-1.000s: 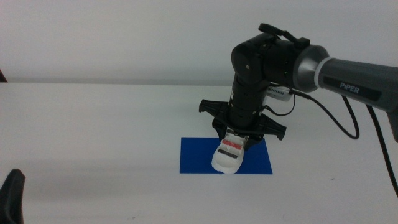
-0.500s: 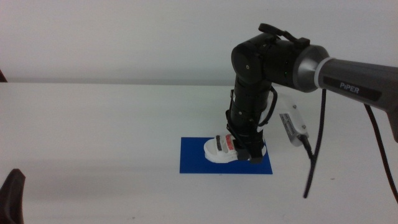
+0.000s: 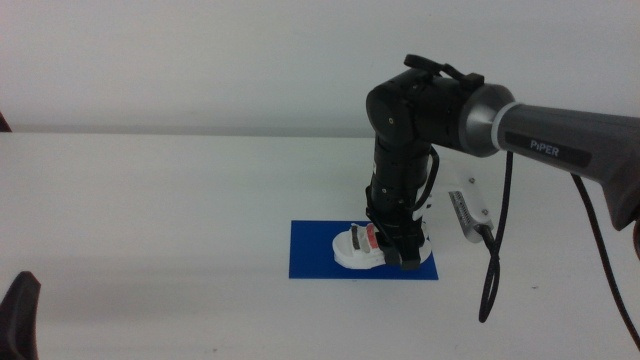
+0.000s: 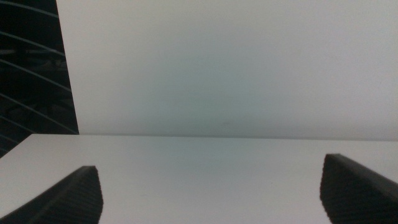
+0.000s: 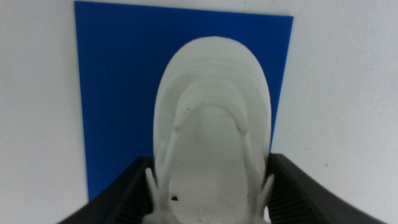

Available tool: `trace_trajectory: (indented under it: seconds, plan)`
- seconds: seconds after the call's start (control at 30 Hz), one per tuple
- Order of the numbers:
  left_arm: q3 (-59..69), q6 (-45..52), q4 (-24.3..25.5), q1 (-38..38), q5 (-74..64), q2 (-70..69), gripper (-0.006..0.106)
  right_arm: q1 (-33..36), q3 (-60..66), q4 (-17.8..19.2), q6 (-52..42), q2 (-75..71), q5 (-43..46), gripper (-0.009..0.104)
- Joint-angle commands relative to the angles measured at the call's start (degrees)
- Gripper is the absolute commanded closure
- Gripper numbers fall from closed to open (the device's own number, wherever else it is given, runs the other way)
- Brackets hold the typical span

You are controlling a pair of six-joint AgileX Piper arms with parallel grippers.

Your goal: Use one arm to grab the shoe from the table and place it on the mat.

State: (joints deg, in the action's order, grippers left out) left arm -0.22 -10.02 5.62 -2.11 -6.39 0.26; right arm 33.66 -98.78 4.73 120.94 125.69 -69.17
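Note:
The white shoe (image 3: 358, 250) with dark and red straps lies on the blue mat (image 3: 310, 255), toe pointing left in the middle view. My right gripper (image 3: 395, 252) comes down from above and is shut on the shoe's heel end. In the right wrist view the shoe (image 5: 211, 118) sits between the two jaws of the right gripper (image 5: 208, 186), over the mat (image 5: 118, 93). My left gripper (image 3: 20, 315) waits at the bottom left edge. Its jaws stand wide apart and empty in the left wrist view (image 4: 211, 193).
The white table (image 3: 150, 200) spreads around the mat. The right arm's black cable (image 3: 495, 260) hangs to the right of the mat. A white wall stands behind the table.
The right wrist has turned and come down. The shoe has gone from hanging toe-down toward the camera to lying sideways on the mat, a little further left.

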Motion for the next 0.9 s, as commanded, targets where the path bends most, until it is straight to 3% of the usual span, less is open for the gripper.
trace_trajectory:
  seconds: [0.0,0.33,0.43,0.5,0.57,0.6,0.73,0.87]
  plan:
    - [2.44,-0.34,-0.03,-0.11,0.97,-2.35,0.007,-0.11,-0.41,0.99,1.68,0.43,-1.17,0.093]
    - [2.44,-0.34,-0.03,-0.11,0.97,-2.35,0.007,-0.11,-0.41,0.37,1.68,1.94,1.39,0.093]
    - [2.44,-0.34,-0.03,-0.11,0.97,-2.35,0.007,-0.11,-0.41,0.26,1.68,1.94,1.67,0.088]
    - [2.44,-0.34,-0.03,-0.11,0.97,-2.35,0.007,-0.11,-0.41,0.25,1.68,1.94,1.67,0.075]
    - [2.44,-0.34,-0.03,-0.11,0.97,-2.35,0.007,-0.11,-0.41,-0.35,1.68,1.94,1.99,0.04]
    - [2.44,-0.34,-0.03,-0.11,0.97,-2.35,0.007,-0.11,-0.41,-0.65,1.68,1.94,1.99,0.034]
    - [2.44,-0.34,-0.03,-0.11,0.97,-2.35,0.007,-0.11,-0.41,-2.41,1.68,1.19,1.99,0.018]
    - [2.44,-0.34,-0.03,-0.11,0.97,-2.35,0.007,-0.11,-1.66,-3.92,1.57,-2.14,0.07,0.018]
